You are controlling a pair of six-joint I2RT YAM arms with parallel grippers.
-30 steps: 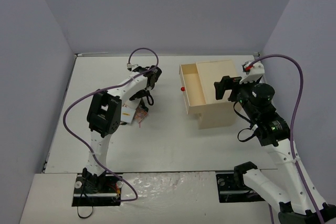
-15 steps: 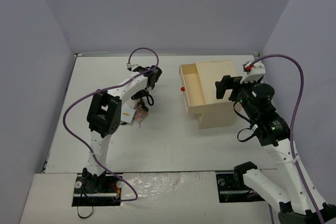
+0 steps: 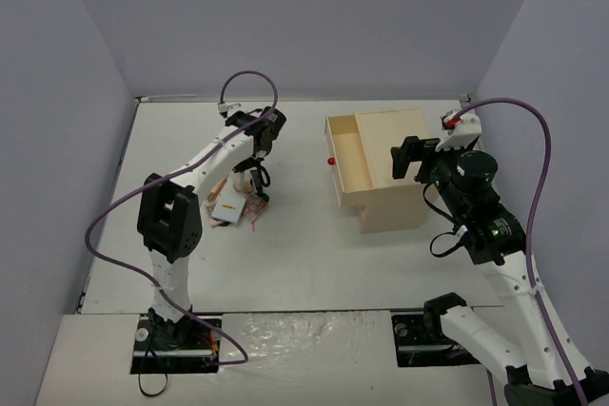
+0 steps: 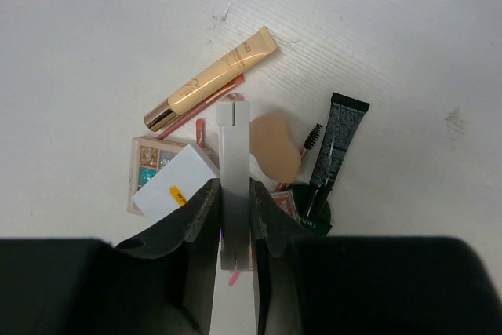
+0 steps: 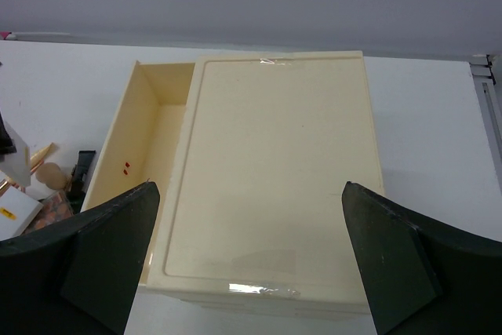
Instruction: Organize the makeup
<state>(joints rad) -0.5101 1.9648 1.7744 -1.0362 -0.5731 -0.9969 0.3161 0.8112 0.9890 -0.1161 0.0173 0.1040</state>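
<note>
Left gripper clamps white case; print on black tube seems illegible.

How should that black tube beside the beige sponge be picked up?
Probably best to grip the black tube across its narrow middle, coming straight down from above: it lies flat on the table, long and slim, with bare table along one side.

A beige wooden drawer box stands on the right half of the white table, well apart from its near edge; its top drawer is pulled out to the left, with a small red knob on the left-facing front; from the right wrist view the box's flat top shows glossy strips along its near and far edges; pale lilac walls enclose the table on three sides.
</note>
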